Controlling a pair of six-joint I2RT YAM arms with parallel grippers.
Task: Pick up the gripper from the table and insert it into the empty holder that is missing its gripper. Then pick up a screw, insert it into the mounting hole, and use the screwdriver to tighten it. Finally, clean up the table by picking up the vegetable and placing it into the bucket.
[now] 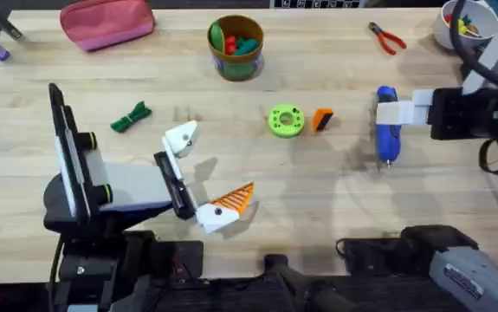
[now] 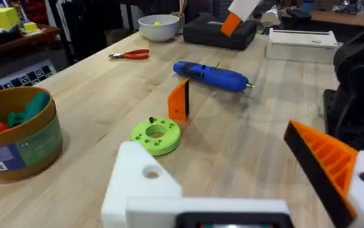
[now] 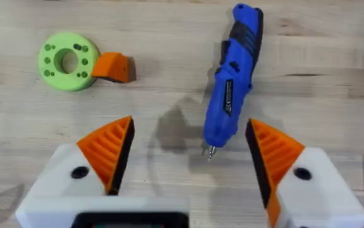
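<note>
wood table (image 1: 335, 217): screwdriver (image 1: 386, 126), gripper (image 1: 322, 119) by green disc (image 1: 285, 120), vegetable (image 1: 132, 118), bucket (image 1: 236, 48), pliers (image 1: 387, 37).

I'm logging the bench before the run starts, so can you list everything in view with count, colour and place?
gripper: 1, orange, mid-table, beside the ring disc
ring disc: 1, bright green, mid-table, a small screw standing on it
screwdriver: 1, blue, right of centre, under the right pincer
vegetable: 1, dark green, left of centre
bucket: 1, orange-brown, far centre, red and green toys inside
pliers: 1, red-handled, far right
pouch: 1, pink, far left
bowl: 1, white, far right corner
holder: 1, plain white, on the left pincer, no orange tip
left pincer: open, near left
right pincer: open, white with orange pads, above the screwdriver
</note>
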